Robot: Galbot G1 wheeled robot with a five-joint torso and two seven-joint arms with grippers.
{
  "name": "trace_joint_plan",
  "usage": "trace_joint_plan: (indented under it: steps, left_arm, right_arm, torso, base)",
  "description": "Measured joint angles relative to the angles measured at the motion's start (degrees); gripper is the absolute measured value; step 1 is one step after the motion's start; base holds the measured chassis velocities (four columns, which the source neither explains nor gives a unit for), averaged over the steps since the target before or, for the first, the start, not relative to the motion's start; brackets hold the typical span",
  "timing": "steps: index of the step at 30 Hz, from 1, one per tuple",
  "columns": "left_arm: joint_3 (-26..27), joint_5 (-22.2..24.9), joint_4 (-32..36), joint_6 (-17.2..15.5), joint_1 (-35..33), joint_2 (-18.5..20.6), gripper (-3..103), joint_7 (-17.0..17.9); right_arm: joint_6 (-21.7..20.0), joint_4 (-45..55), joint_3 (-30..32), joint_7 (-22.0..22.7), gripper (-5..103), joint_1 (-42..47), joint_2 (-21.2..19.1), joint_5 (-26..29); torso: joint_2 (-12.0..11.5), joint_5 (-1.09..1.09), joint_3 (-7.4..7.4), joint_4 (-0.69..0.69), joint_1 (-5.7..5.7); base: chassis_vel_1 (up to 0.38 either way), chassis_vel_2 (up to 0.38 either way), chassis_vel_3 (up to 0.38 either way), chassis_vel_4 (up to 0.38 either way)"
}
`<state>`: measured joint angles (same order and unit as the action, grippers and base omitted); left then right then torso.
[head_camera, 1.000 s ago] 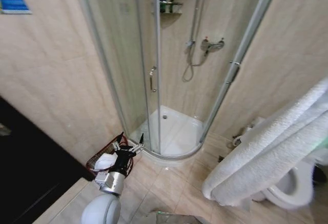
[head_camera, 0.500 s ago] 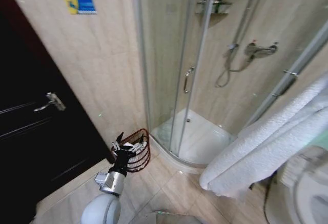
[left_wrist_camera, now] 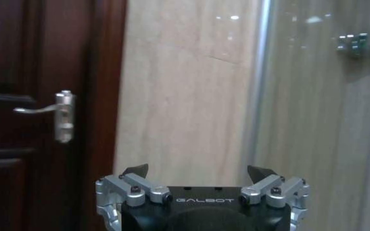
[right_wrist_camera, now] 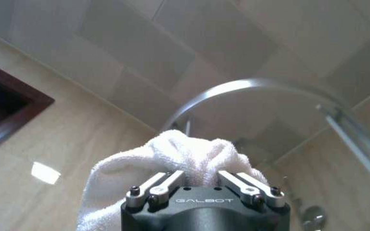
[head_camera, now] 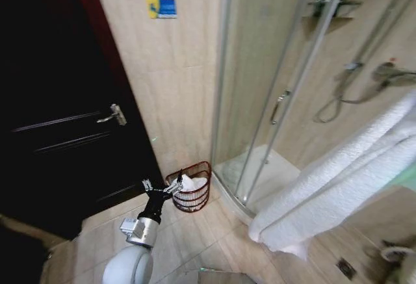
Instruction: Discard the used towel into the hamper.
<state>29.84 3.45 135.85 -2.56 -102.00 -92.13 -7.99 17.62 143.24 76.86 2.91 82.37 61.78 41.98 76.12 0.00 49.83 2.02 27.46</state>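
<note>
One white towel clamped in my right gripper, hamper on the floor ahead.

My right gripper [right_wrist_camera: 198, 180] has its fingers closed on a bunched fold of the white towel [head_camera: 338, 186], which drapes long across the right of my head view. The hamper [head_camera: 193, 192] sits on the tiled floor against the wall, between the dark door [head_camera: 58, 108] and the shower enclosure [head_camera: 286, 82], with something white inside. My left gripper [head_camera: 162, 187] hovers beside its rim, fingers spread apart, empty.
</note>
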Motion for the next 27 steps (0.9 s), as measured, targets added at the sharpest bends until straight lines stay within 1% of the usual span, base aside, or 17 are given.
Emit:
trace_joint_plan:
  steps: [12,19,23,27]
  left_arm:
    - [0.0,0.0,0.0,0.0,0.0,0.0,100,0.0]
    - [0.0,0.0,0.0,0.0,0.0,0.0,100,0.0]
    - [0.0,0.0,0.0,0.0,0.0,0.0,100,0.0]
    - [0.0,0.0,0.0,0.0,0.0,0.0,100,0.0]
  right_arm:
    - [-0.08,0.0,-1.94,-0.12,9,-0.21,0.0,-0.65]
    - [0.24,0.0,-2.27,-0.93,9,-0.34,0.22,-1.11]
    - [1.64,0.0,-2.76,-1.83,9,-0.59,-0.04,-0.32]
    - [2.22,0.0,-3.27,-2.1,9,-0.79,-0.23,0.02]
  torso:
    - [-0.01,0.0,-0.01,0.0,0.0]
    - [-0.02,0.01,-0.01,-0.01,0.0]
    - [-0.02,0.01,-0.01,0.01,-0.01]
    - [-0.02,-0.01,-0.02,0.0,-0.01]
  base:
    - [0.12,0.129,0.138,0.126]
    - [0.119,0.121,0.121,0.126]
    - [0.137,0.138,0.129,0.128]
    - [0.112,0.115,0.108,0.118]
